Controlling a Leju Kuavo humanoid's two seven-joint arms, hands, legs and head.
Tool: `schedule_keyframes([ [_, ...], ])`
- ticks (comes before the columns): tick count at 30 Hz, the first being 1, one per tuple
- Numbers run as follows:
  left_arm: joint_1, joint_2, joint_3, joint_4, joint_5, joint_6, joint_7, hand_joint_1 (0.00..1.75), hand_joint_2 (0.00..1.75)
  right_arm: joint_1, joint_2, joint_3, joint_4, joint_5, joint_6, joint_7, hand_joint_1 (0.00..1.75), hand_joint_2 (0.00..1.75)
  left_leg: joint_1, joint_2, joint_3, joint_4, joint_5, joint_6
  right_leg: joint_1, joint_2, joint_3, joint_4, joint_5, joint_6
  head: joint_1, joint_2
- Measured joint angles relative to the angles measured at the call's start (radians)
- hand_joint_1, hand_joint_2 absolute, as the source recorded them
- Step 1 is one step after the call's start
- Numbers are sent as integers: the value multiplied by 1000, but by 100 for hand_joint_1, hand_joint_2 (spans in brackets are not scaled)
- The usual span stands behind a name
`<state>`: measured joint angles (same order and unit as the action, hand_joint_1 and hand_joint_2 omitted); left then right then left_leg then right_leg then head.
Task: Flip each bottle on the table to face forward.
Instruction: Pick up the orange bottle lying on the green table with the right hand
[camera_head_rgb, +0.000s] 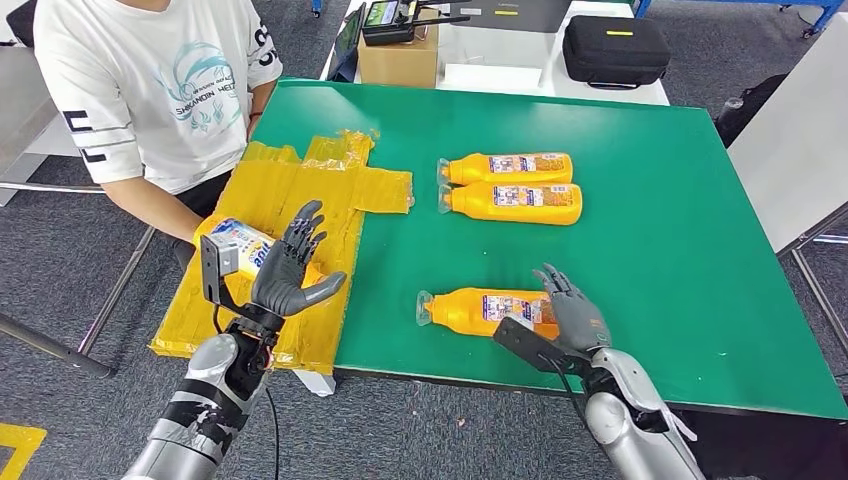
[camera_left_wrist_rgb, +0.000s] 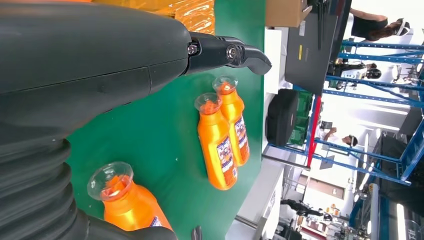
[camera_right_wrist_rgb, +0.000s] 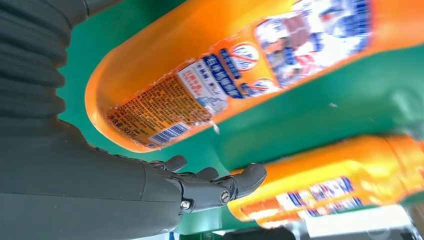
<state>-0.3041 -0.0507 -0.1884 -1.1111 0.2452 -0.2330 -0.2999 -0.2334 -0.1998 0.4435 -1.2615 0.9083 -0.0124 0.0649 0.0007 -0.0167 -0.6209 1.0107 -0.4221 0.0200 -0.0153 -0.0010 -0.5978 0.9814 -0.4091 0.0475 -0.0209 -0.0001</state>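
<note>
Grey carpet floor (camera_head_rgb: 420, 430), green-topped table (camera_head_rgb: 690, 230), white table (camera_head_rgb: 500, 70) beyond it carrying cardboard box (camera_head_rgb: 398, 58) and black case (camera_head_rgb: 614, 50), blue metal racking (camera_left_wrist_rgb: 370, 100), bright overhead light.

Bright, even overhead light fills the head view, with only faint soft shadows beneath the bottles (camera_head_rgb: 510, 182) on the green table (camera_head_rgb: 680, 230). The left wrist view blows out white at its right side. The right wrist view is close and blurred, softest toward its upper right.
</note>
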Motion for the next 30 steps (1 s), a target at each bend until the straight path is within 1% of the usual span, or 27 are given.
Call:
schedule_keyframes([
  [6, 4, 1, 4, -7, 4, -11, 1, 0, 175, -61, -33, 30, 87, -1, 65, 2, 0, 175, 0, 0, 0, 0, 0, 0, 0, 0, 0, 0, 0, 0, 0, 0],
  [7, 4, 1, 5, -7, 5, -14, 1, 0, 175, -76, -38, 37, 104, -7, 86, -2, 38, 175, 0, 0, 0, 0, 0, 0, 0, 0, 0, 0, 0, 0, 0, 0],
  [10, 1, 1, 5, -6, 6, -26, -3, 0, 175, -138, -57, 72, 166, -27, 162, -27, 161, 175, 0, 0, 0, 0, 0, 0, 0, 0, 0, 0, 0, 0, 0, 0],
  [11, -2, 1, 5, -5, 6, -29, -5, 0, 175, -162, -63, 87, 191, -33, 188, -40, 164, 175, 0, 0, 1, 0, 0, 0, 0, 0, 0, 0, 0, 0, 0, 0],
  [13, -9, 1, 5, 1, 7, -33, -9, 0, 175, -208, -76, 122, 239, -46, 231, -66, 164, 175, 0, 0, 1, 0, 0, 0, 0, 0, 1, 0, 0, 0, 0, 0],
  [16, -19, 1, 5, 10, 10, -34, -12, 0, 175, -257, -89, 166, 288, -51, 258, -86, 164, 175, 0, 0, 3, 0, 0, 0, 0, 0, 2, 0, 0, 0, 0, 0],
  [17, -20, 1, 5, 12, 10, -35, -13, 0, 175, -268, -91, 176, 299, -52, 261, -88, 164, 175, 0, 0, 3, 0, 0, 0, 0, 0, 2, 0, 0, 0, 0, 0],
  [21, -23, 1, 5, 18, 15, -36, -16, 0, 175, -294, -96, 200, 328, -56, 266, -90, 175, 175, 0, 0, 3, 0, 0, 0, 0, 0, 3, 0, 0, 0, 0, 0],
  [24, -28, 1, 5, 25, 17, -40, -22, 0, 175, -316, -104, 225, 343, -85, 287, -103, 175, 175, 0, 0, 3, 0, 0, 0, 0, 0, 3, 0, 0, 0, 0, 0],
  [30, -41, 1, 5, 48, 22, -45, -36, 0, 175, -360, -139, 295, 361, -166, 335, -138, 175, 175, 0, 0, 3, 0, 0, 0, 0, 0, 3, 0, 0, 0, 0, 0],
])
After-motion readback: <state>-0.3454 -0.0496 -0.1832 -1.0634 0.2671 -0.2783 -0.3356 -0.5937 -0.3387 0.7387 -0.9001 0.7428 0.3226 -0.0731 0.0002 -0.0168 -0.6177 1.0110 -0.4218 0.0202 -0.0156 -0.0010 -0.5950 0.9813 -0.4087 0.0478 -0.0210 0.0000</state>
